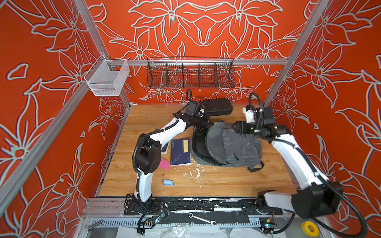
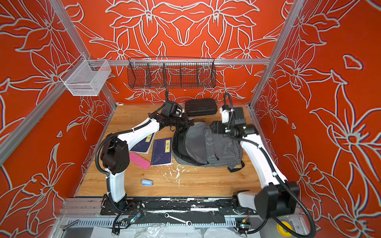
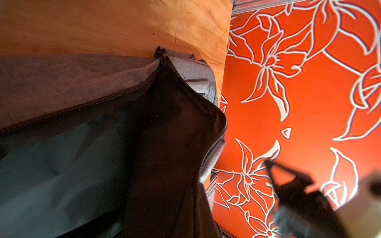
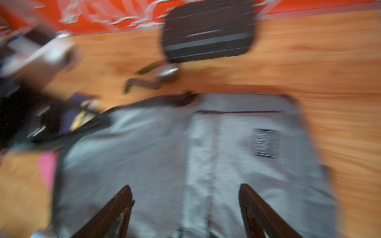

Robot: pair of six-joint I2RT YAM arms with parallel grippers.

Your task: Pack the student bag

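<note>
Nearest, a wrench (image 1: 202, 219) is laid on the dark strip before the arm bases, with a yellow roll (image 1: 309, 228) at the right corner. On the wooden counter (image 1: 237, 183), a small light-blue object (image 1: 168, 182) is placed near the front, well apart from the rest. Farther in, a pink case (image 2: 140, 160) is laid just beside a dark blue book (image 1: 181, 151), and a second blue book (image 2: 142, 145) is partly covered by the left arm. The student bag (image 1: 233, 147) is laid flat right of centre on the counter, just beside the dark blue book, its main compartment unzipped and its black lining shown. Its far left rim is held raised by the left end effector (image 1: 203, 126), whose jaws are closed together on it. The right end effector (image 4: 185, 210) is held above the grey front panel, its fingers (image 4: 113, 214) spread apart with nothing between them; that wrist view is blurred. Behind the bag, a black ribbed case (image 1: 218, 106) is set by the back wall. Above it, a black wire basket (image 1: 190, 74) and a white mesh basket (image 1: 107, 79) are hung from the frame.
</note>
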